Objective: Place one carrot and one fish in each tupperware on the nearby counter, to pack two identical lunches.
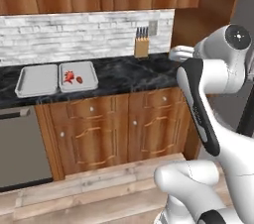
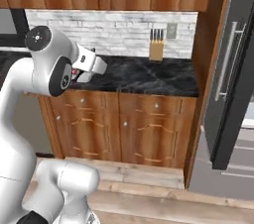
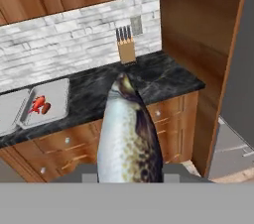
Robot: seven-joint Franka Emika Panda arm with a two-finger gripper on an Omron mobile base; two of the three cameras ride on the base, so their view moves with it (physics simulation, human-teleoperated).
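Transport is your step: the claw [image 3: 130, 181] holds the grey speckled fish [image 3: 130, 134] well short of the desk [image 1: 129, 72], so carry it next to the empty tupperware [image 1: 37, 80] at the desk's left end, beside the tupperware [image 1: 87, 84] holding red fish [image 1: 69, 77] and carrot [image 1: 79, 80].

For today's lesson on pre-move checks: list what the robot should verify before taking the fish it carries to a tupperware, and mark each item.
1. Fish held in the tool: ok, it fills the hand view's centre.
2. Right tupperware already has red fish and carrot: ok, skip it.
3. Left tupperware free: ok.
4. Counter path to the trays: ok.
5. Second carrot located: cannot tell.
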